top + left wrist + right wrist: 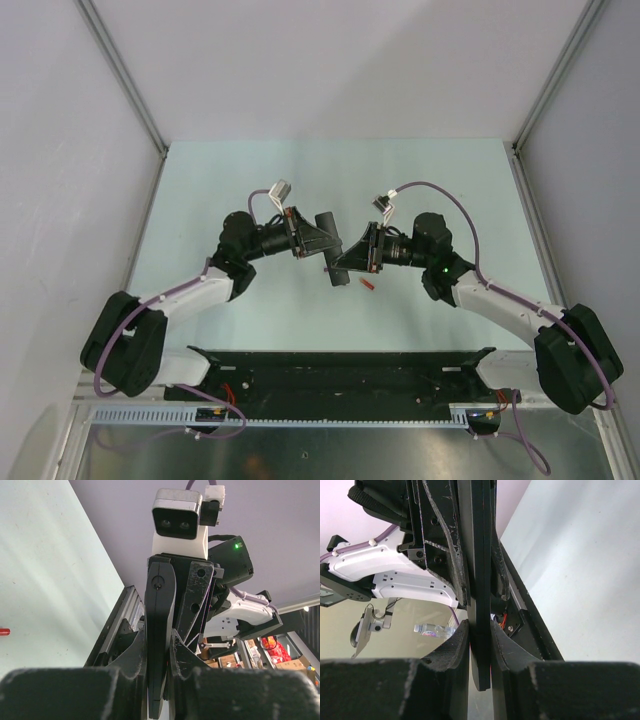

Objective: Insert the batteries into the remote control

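The remote control (324,219), a slim black bar, is held above the middle of the table between both grippers. My left gripper (318,243) is shut on it from the left, and my right gripper (346,262) is shut on it from the right. In the left wrist view the bar (160,595) stands edge-on between my fingers (183,655). In the right wrist view the bar (481,555) is clamped the same way. A red battery (367,285) lies on the table just below the right gripper; it also shows in the left wrist view (3,631). The dark battery is out of view, and just the end of the blue-purple one peeks out beside the remote in the top view.
A black base panel (340,372) runs along the near edge between the arm bases. White enclosure walls and metal corner posts (122,75) surround the pale green table (200,190). Purple cables (455,210) loop from both wrists.
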`<state>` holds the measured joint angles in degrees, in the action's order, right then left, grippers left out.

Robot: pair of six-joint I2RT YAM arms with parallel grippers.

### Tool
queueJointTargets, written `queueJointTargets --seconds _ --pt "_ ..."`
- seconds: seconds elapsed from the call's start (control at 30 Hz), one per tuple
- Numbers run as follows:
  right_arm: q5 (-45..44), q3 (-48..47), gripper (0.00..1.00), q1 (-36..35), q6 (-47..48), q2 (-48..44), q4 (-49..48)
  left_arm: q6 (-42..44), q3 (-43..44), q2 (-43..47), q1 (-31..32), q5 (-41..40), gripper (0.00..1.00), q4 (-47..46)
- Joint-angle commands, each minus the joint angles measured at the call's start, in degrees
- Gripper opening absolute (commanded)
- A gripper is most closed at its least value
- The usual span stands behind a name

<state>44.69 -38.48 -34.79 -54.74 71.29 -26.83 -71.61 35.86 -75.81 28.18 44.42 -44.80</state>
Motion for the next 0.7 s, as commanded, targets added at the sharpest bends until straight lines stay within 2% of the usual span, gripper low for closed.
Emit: queueJointTargets --seconds 0.0,0.67 --pt "3.65 2.18 0.11 -1.16 2.97 -0.18 8.11 -0.9 5.1 0.66 -3.14 -5.58 0.0 -6.44" --pt "3.57 2.53 0.24 -1.69 2.89 -0.8 8.28 -0.81 6.51 -1.18 -4.1 -5.49 0.0 -6.44"
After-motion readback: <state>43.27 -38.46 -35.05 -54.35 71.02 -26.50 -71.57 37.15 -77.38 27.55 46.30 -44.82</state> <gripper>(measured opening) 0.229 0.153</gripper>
